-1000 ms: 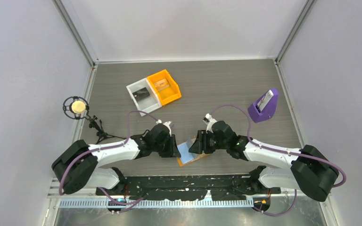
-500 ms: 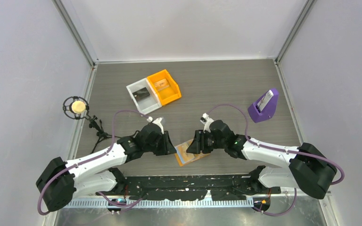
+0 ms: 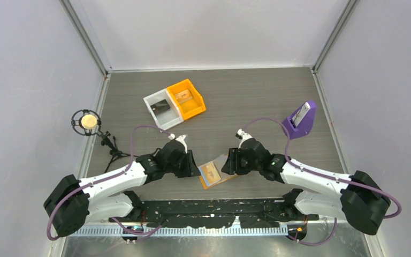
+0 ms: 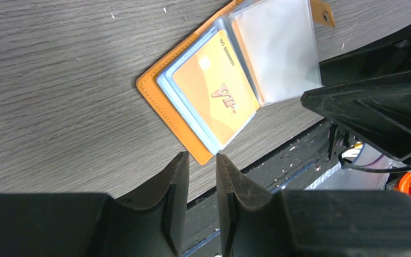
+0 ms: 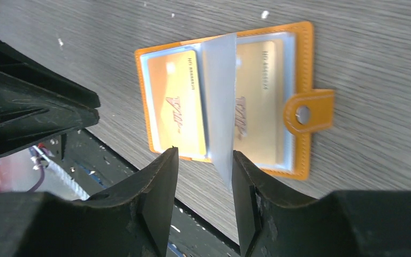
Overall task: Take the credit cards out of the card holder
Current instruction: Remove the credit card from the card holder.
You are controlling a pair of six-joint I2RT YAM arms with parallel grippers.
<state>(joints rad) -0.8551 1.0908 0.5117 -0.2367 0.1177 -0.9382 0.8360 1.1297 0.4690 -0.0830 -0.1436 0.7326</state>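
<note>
While both arms crowd the lower centre of the top view, the card holder (image 3: pixel 214 174) lies open and flat on the table (image 3: pixel 257 96), between the two grippers and close to the table's near edge.

Left gripper (image 4: pixel 202 176): jaws narrow, slim gap, nothing in it. In the left wrist view the holder's orange corner sits just above the fingertips, not pinched.

Right gripper (image 5: pixel 203 179): jaws about half apart, at the holder's bottom edge in the right wrist view. A clear sleeve (image 5: pixel 219 96) stands up off the spine, and its lower corner dips into that gap, nearer the right-hand finger (image 5: pixel 246 193). Can't tell if it touches. Not clamped.

Two gold VIP cards sit in their pockets: one card (image 5: pixel 179 107) left of the sleeve, the other (image 5: pixel 259 96) right of it. The snap tab (image 5: pixel 306 114) sticks out toward the frame's right.

Upper centre of the top view: orange bin (image 3: pixel 188 99) touching a clear bin (image 3: pixel 160 107). The purple stand (image 3: pixel 299 122) is at right, well apart from the holder. A pale ball on a small tripod (image 3: pixel 88 121) sits at the left table edge.
</note>
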